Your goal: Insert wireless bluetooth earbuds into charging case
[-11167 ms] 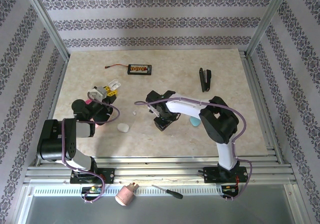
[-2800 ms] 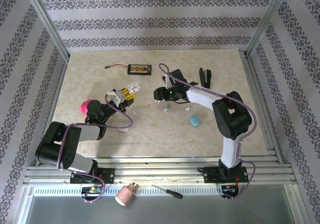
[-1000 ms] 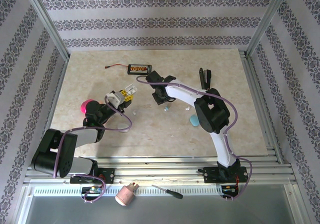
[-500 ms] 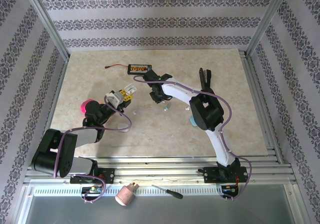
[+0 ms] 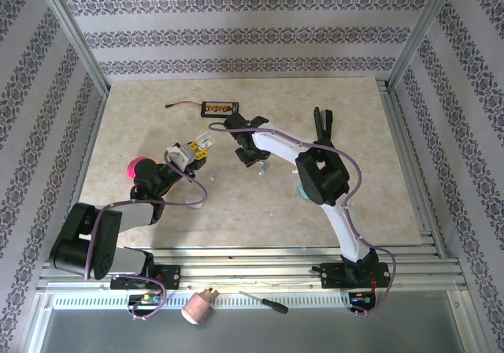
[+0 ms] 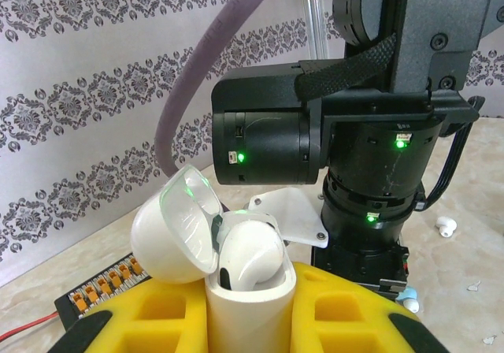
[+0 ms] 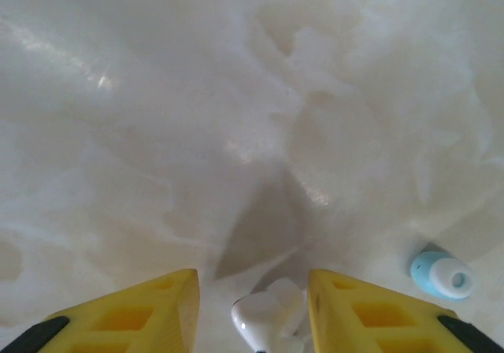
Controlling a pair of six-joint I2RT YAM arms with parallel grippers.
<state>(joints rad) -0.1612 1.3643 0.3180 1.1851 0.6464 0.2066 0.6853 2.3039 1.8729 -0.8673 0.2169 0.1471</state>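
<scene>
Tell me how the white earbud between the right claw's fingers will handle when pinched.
The white earbud looks glossy and rounded, so it may squirt out of the right claw unless pinched squarely. It is tiny, so probably very light and apt to skid on the smooth marble table if nudged.

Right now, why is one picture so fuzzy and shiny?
Right wrist view: the camera sits close, so the table looks soft, with bright glare streaks; the white earbud is blurry. Left wrist view: the case is sharp, a green glint on its lid.
</scene>
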